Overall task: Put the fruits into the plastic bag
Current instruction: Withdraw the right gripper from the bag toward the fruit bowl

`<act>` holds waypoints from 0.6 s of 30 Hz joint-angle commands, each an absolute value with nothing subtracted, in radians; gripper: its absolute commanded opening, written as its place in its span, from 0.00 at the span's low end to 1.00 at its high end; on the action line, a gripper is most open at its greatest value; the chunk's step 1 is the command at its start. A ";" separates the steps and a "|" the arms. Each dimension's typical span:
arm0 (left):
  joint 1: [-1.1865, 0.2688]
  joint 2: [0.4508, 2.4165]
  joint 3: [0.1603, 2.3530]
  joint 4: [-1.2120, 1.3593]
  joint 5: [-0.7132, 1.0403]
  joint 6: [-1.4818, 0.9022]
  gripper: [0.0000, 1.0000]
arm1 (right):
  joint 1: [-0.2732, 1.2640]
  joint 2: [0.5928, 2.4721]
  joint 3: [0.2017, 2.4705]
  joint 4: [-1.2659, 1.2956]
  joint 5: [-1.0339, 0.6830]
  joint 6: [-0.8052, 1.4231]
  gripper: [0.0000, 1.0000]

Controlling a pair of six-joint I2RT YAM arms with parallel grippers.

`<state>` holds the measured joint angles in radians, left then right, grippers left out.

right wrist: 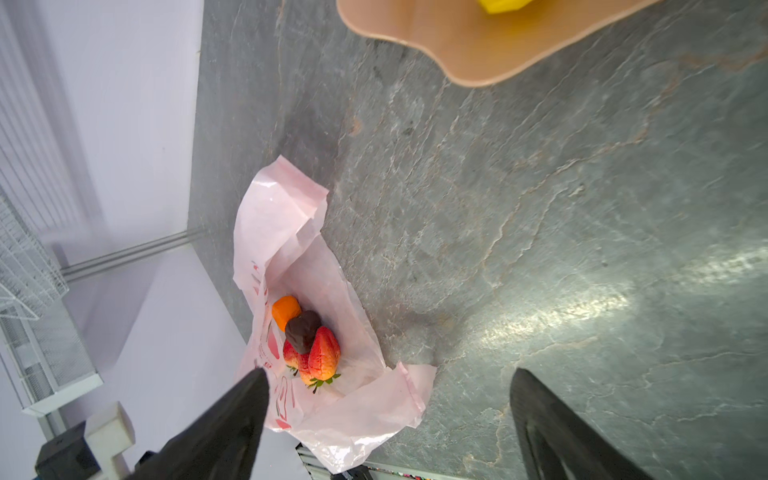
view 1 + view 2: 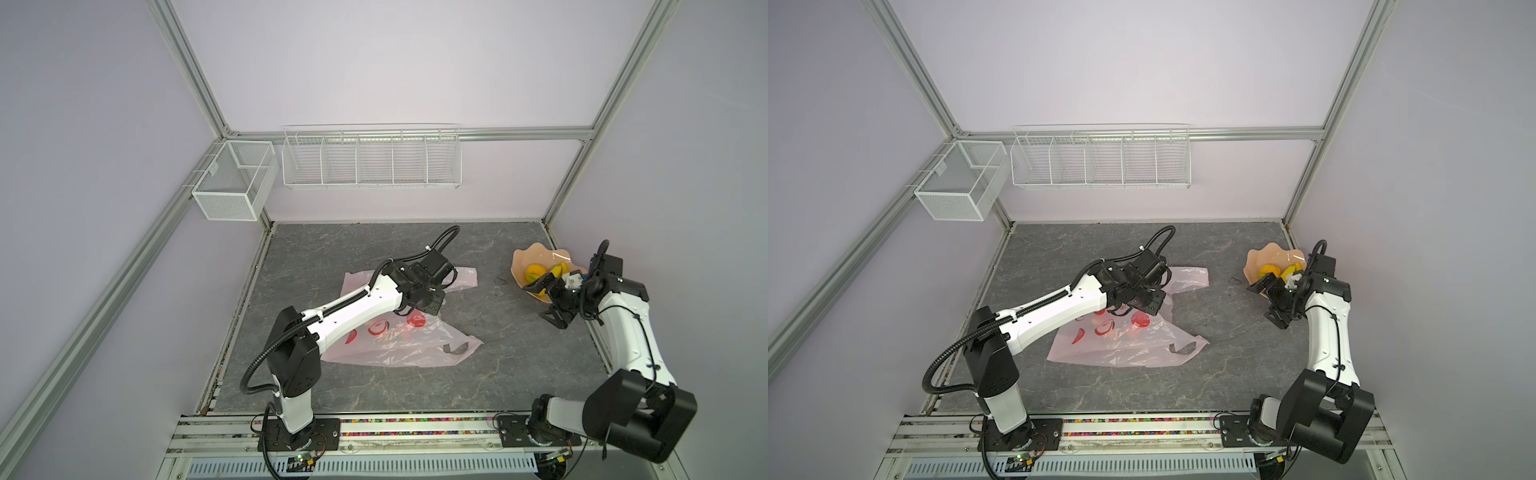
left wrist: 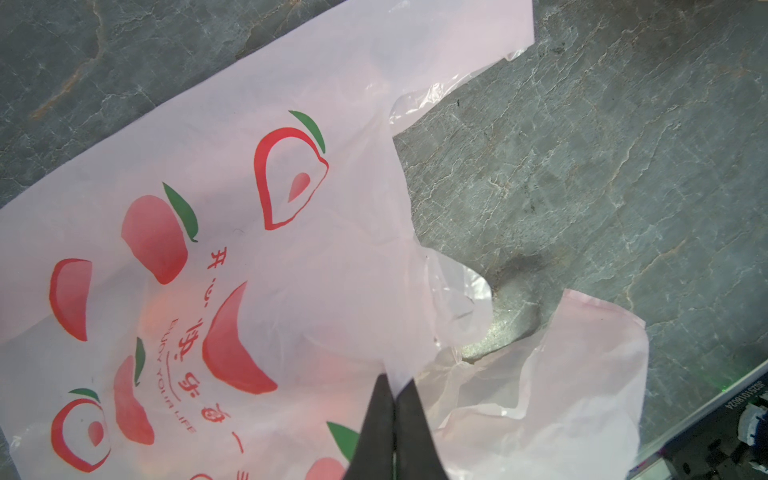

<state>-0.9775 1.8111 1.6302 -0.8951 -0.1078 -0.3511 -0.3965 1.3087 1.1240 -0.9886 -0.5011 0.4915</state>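
The pale-pink plastic bag (image 2: 395, 345) (image 2: 1121, 349) lies mid-table, printed with red peach shapes. My left gripper (image 2: 432, 305) (image 3: 397, 386) is shut on its upper edge (image 3: 399, 365), lifting the mouth. Through that mouth the right wrist view shows an orange fruit (image 1: 286, 311), a dark brown one (image 1: 302, 330) and red strawberries (image 1: 323, 353) inside the bag (image 1: 291, 232). More fruits, a round orange-yellow one (image 2: 535, 272) and a yellow banana (image 2: 559, 270), lie on the peach plate (image 2: 523, 257) (image 1: 478, 50) at the right. My right gripper (image 2: 544, 303) (image 1: 390, 374) is open and holds nothing, well above the table, short of the plate.
A white wire rack (image 2: 372, 160) hangs on the back wall, and a mesh basket (image 2: 232, 180) on the left frame. The plate stands close to the right wall post (image 2: 552, 232). The arm bases sit on a rail (image 2: 374, 428) along the front edge.
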 commanded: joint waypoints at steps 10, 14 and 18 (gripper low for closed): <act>-0.983 1.773 1.608 -0.887 -0.116 -0.358 0.00 | -0.500 1.461 1.295 -0.982 -0.330 0.479 0.93; -0.983 1.769 1.608 -0.888 -0.117 -0.360 0.00 | -0.523 1.525 1.330 -0.933 -0.319 0.515 0.86; -0.983 1.764 1.602 -0.888 -0.121 -0.364 0.00 | -0.543 1.594 1.346 -0.878 -0.346 0.574 0.78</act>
